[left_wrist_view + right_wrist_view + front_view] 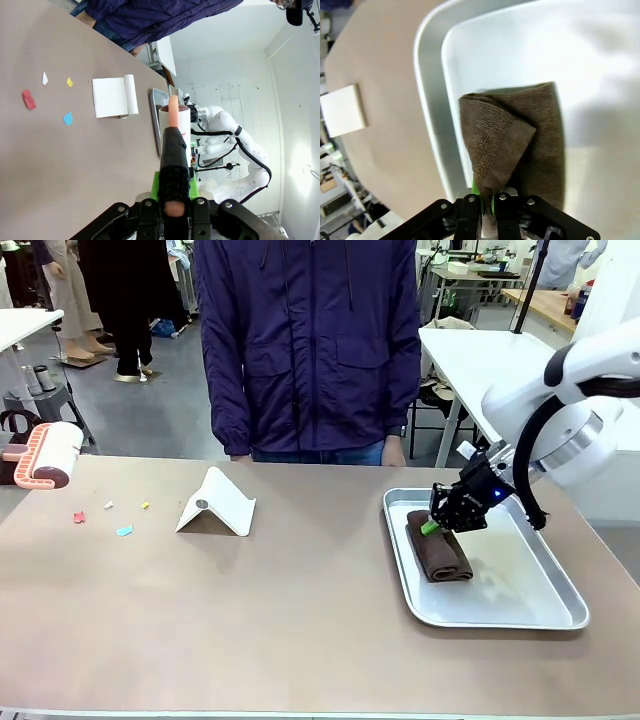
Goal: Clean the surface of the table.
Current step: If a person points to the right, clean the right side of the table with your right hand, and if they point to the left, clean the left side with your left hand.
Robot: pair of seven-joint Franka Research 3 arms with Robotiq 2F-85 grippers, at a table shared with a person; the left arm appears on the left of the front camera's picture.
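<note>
On table (300,610) right side, tray (500,622); there right claw (434,526) clamped on cloth (445,558) corner. At far left, left claw (173,192) grips roller (55,452). Scraps (110,515) lie left, near roller, well apart from cloth: left arm nearer.

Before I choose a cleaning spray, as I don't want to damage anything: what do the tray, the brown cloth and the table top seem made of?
The tray: probably metal, silvery with a dull sheen and rolled rim. The brown cloth: woven or knitted fabric, its ribbed weave shows. The table top: smooth, matte beige-brown, perhaps laminate; the look leaves it open.
</note>
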